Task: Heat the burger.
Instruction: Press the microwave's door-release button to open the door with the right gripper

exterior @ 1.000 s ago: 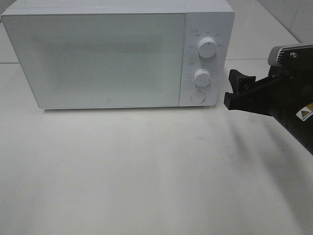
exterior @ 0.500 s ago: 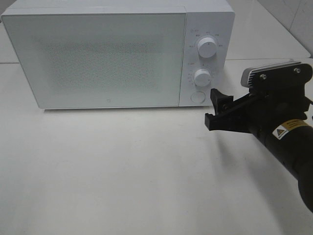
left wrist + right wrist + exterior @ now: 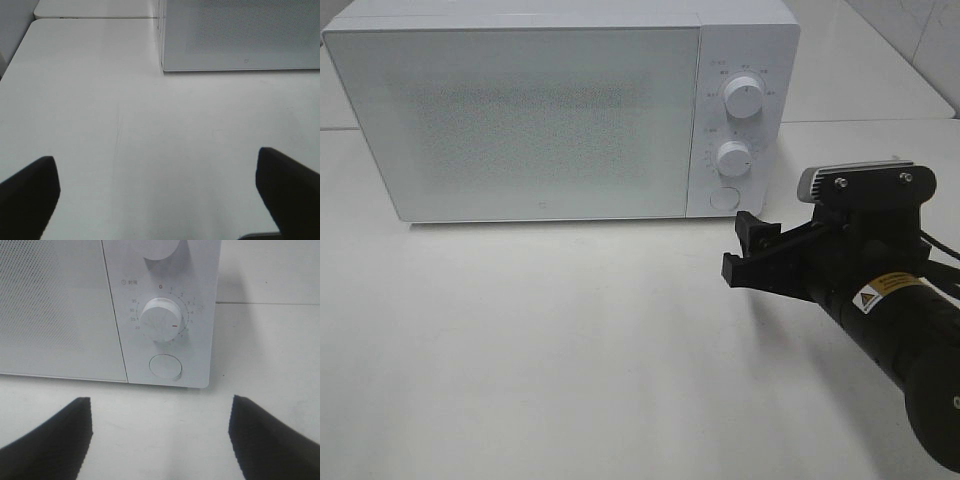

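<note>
From the high camera, the white microwave [image 3: 520, 120] stands door shut on the table [image 3: 520, 350], and the right gripper [image 3: 738, 245], jaws parted and empty, hovers just before its round button [image 3: 724, 197] (the burger shows in no view). The left wrist view has the left gripper [image 3: 155, 160] spread wide, grasping nothing, over the table near the microwave's corner. The right wrist view faces the timer dial [image 3: 160, 320] between open fingers [image 3: 50, 440].

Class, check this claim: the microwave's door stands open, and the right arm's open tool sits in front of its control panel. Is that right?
No. The door is shut, flush with the front, as the exterior high view shows. The right tool is indeed open in front of the control panel.
</note>
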You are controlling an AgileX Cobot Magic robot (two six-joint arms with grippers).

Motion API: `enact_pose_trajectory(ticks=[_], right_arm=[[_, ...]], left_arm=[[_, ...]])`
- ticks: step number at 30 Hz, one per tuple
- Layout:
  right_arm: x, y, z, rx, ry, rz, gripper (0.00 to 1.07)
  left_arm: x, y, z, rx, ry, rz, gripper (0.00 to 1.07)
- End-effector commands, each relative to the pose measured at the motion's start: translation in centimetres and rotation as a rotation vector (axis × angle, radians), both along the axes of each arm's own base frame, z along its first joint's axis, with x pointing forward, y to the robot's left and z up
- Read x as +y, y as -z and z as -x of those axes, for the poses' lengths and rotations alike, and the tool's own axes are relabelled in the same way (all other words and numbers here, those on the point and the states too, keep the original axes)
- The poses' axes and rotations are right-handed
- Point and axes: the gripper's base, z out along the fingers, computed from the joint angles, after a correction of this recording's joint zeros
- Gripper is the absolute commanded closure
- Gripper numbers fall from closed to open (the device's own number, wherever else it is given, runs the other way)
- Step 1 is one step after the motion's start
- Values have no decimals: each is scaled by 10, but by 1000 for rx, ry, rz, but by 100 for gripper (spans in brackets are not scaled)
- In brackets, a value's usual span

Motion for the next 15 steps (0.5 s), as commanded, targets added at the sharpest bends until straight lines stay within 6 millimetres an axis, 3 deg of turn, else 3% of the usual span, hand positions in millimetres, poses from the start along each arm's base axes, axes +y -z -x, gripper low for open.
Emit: enact_pose_trajectory(ticks=[1,3,7,8,10,11,13,14,15], right_arm=[[0,-7,-1,-61,28,-107,34],[0,-7,-1,-24,72,-289,40],[0,-5,0,25,114,-451,48],[0,-4,0,58,149,-579,56],[0,-4,0,69,164,-632,59],[1,-3,0,98,193,-747,66],[1,-3,0,116,212,-809,71],[1,-2,1,148,245,-912,81],[1,-2,1,148,245,-912,81]], left_arm=[[0,0,0,-16,-3,2,7],[0,0,0,-16,-3,2,7],[0,0,0,-16,-3,2,7],[0,0,0,-16,-3,2,7],[0,0,0,-16,-3,2,7],[0,0,0,-16,-3,2,7],[0,0,0,-16,-3,2,7],[0,0,0,-16,-3,2,7],[0,0,0,-16,-3,2,7]])
